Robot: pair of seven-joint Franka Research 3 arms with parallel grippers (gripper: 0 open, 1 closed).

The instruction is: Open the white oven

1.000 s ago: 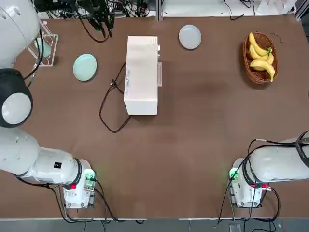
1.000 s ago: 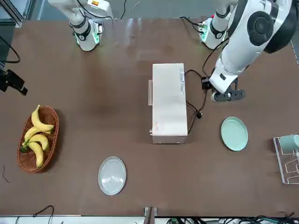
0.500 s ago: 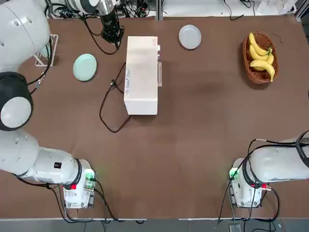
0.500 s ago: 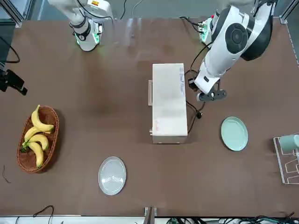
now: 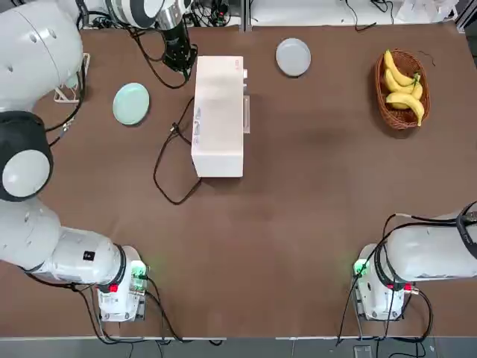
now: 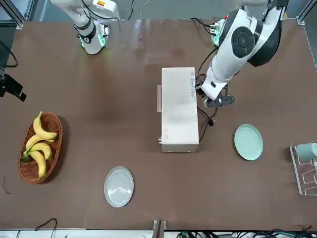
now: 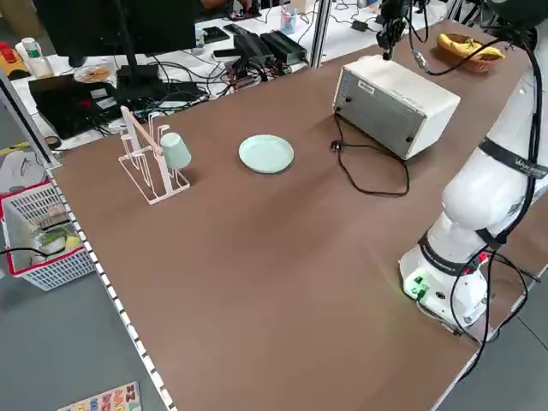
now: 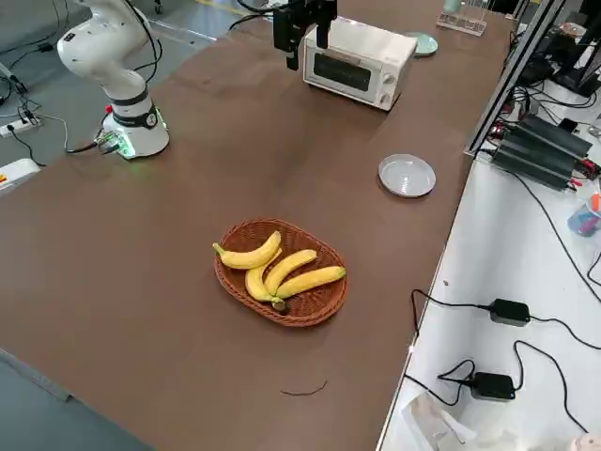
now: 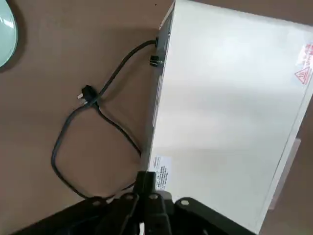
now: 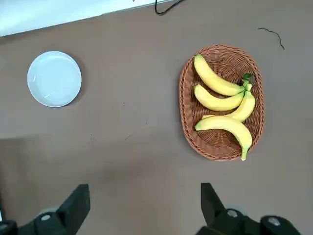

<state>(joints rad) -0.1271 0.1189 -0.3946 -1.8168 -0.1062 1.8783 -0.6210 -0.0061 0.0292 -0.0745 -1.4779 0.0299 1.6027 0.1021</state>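
The white box-shaped toaster oven with its metal-framed glass door (image 5: 218,115) sits left of centre in the upper half of the top view, its long body running up and down the frame, its door side turned toward the right of that picture and its black power cord (image 5: 168,164) looping over the brown table (image 5: 298,224) to the left. It looks like a rigid metal-and-glass appliance, heavy enough to stay put under a gentle pull yet likely to slide on the smooth tabletop if it is tugged hard; the glass pane wants care. From the right side view the door faces the camera, and I judge the sensible hold to be the bar along the door's top edge, pulled outward and down so the door swings on its bottom hinge. The left gripper (image 5: 181,60), black and slim, hangs at the upper left corner of the oven in the top view, on the rear side beside the cord and away from the door; its fingers (image 9: 146,191) are pressed together with nothing between them, and I cannot tell whether they touch the casing. The right gripper (image 10: 142,205) stands wide apart and empty, looking down on the woven basket of yellow bananas (image 10: 222,115) and a small pale round plate (image 10: 54,78).
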